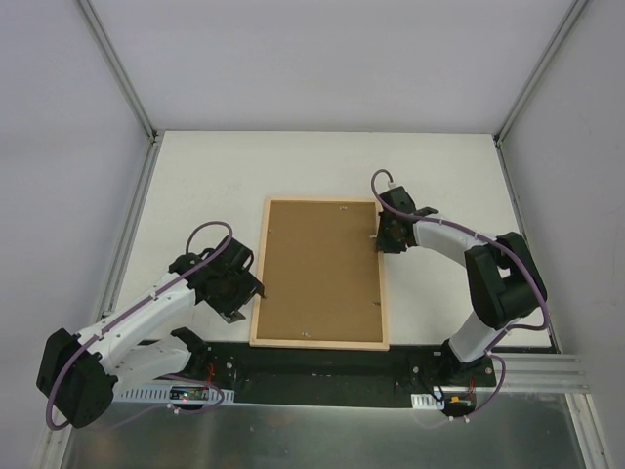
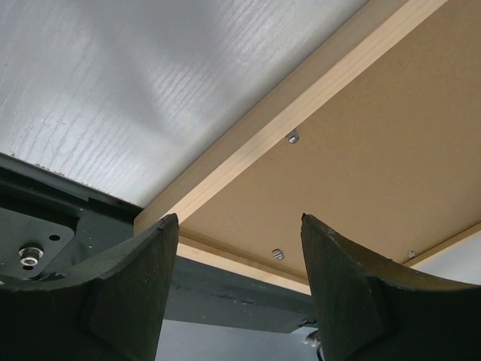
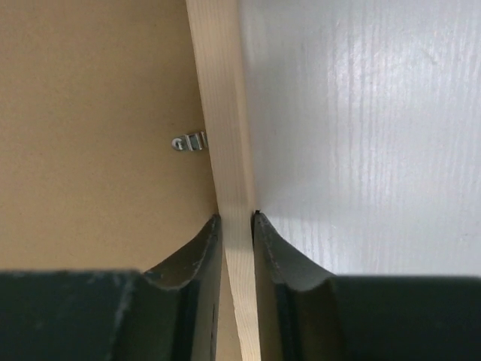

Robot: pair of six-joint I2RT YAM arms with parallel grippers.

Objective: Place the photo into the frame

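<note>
The frame [image 1: 261, 274] lies back-up mid-table [image 1: 195, 176], with the brown backing board [image 1: 320, 269] inside its rails and its near edge just beside the black mounting plate [image 1: 322, 376]. The right end effector [image 3: 235, 218] pinches the right rail, one finger on each side. The left end effector [image 2: 240, 226] hovers spread over the near-left corner, gripping nothing. Bare tabletop lies left, right and beyond.

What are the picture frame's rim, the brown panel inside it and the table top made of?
Frame: pale wood that looks unvarnished, with fine straight grain along its rail. Backing board: matte brown, uniform and grainless, probably fibreboard or stiff card. Table: white with a faint wood-grain texture, likely laminate or painted board.
</note>
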